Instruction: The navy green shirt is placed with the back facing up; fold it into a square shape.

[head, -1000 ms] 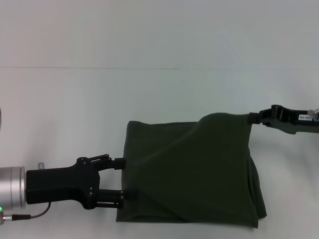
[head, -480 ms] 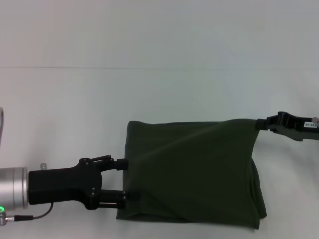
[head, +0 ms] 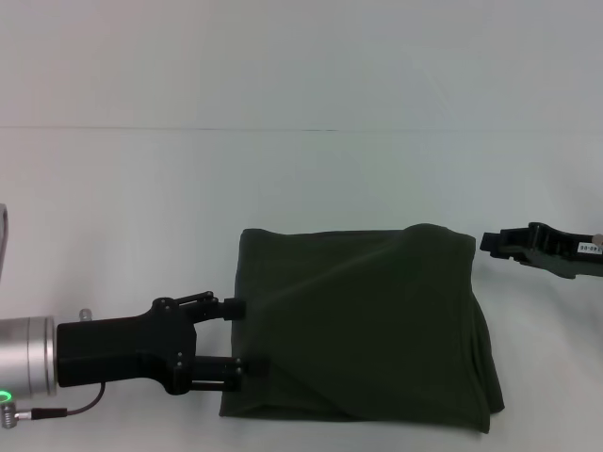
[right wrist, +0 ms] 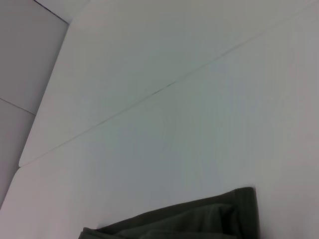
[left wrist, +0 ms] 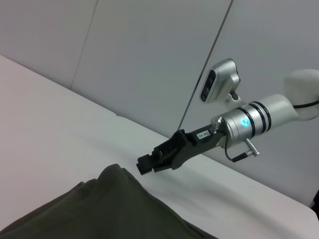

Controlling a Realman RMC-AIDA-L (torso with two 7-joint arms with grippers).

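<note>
Shirt, navy green: folded to a rough rectangle, plain side up, lying flat on the white bench toward its near edge and right of centre. Left fold edge straight; right side shows stacked layers bulging slightly outward; far right corner rounded and a little raised. No lettering visible.

Left gripper: at the shirt's left edge, near the near edge of the bench. Fingers spread apart, one tip at the upper part of that edge, the other lower down touching or just overlapping the cloth; whether cloth lies between them cannot be told.

Right gripper: just beside the shirt's far right corner, apart from the cloth, toward the right edge of the bench. From the left wrist view its fingers appear drawn together, holding nothing, hovering just past the raised corner of the shirt.

Right wrist view: only a corner of the shirt on bare bench.
</note>
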